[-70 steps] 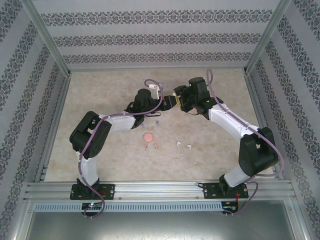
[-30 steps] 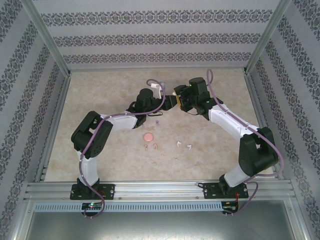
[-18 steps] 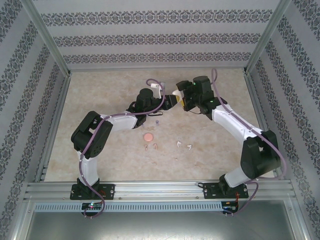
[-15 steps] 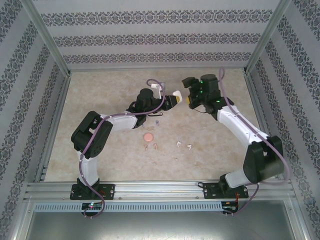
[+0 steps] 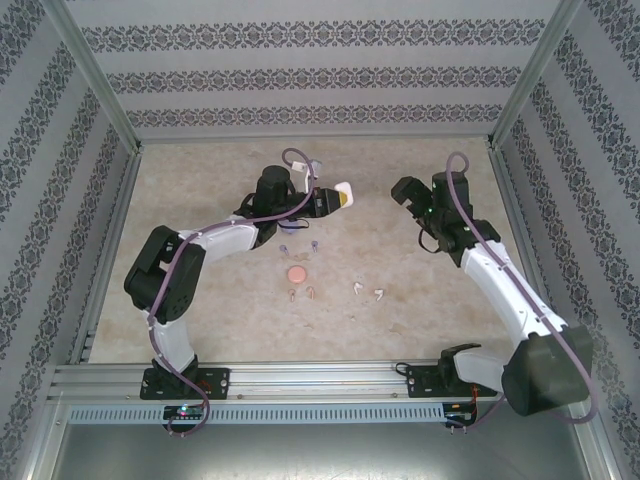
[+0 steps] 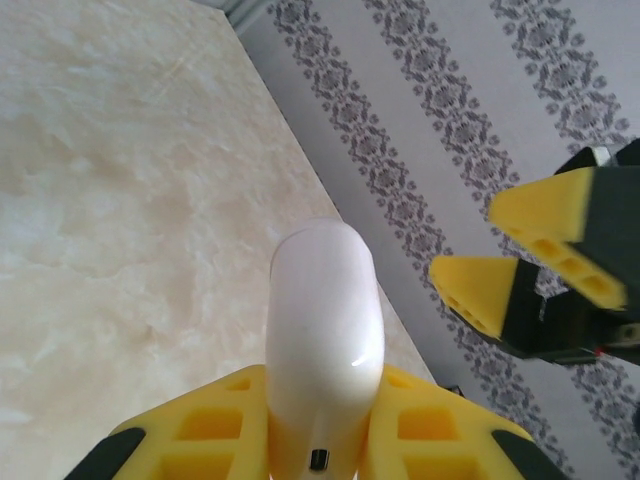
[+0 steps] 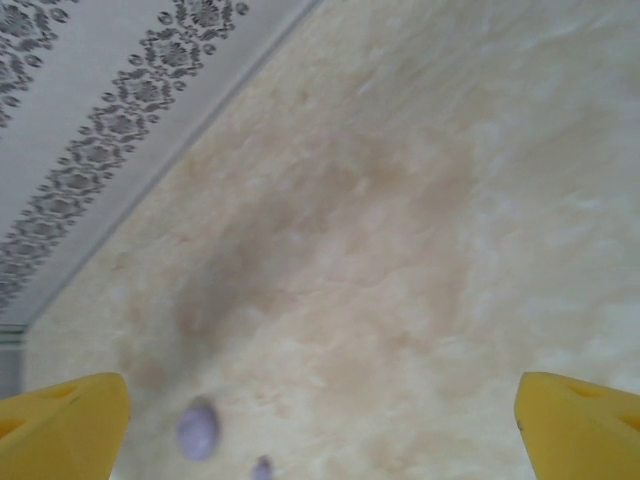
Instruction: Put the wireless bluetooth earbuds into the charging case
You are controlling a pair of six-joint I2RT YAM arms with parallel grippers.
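Marbled beige tabletop [image 5: 200,200] carries the loose pieces. Over its far half the left arm [image 5: 215,237] reaches in, and the left gripper [image 5: 335,198] is clamped on the white charging case [image 5: 344,191], held clear of the surface. In the left wrist view the case juts out beyond the yellow fingers [image 6: 215,425], its long axis running straight away from them; whether its lid is up I cannot tell. The right gripper [image 5: 403,190] hangs empty to the right of the case, apart from it, jaws spread wide. Half a second ago it sat closer to the case; it has since backed off and opened. A round pink case [image 5: 297,273] lies nearer the bases. The white earbuds [image 5: 356,288] rest side by side on the table, toward the bases from both grippers and well apart from them. With its fingers free, the right arm [image 5: 500,280] looks the likelier to fetch them. The pinkish pair [image 5: 312,293] lies just beside the pink case, and the purplish earbuds [image 5: 315,243] lie near the left wrist.
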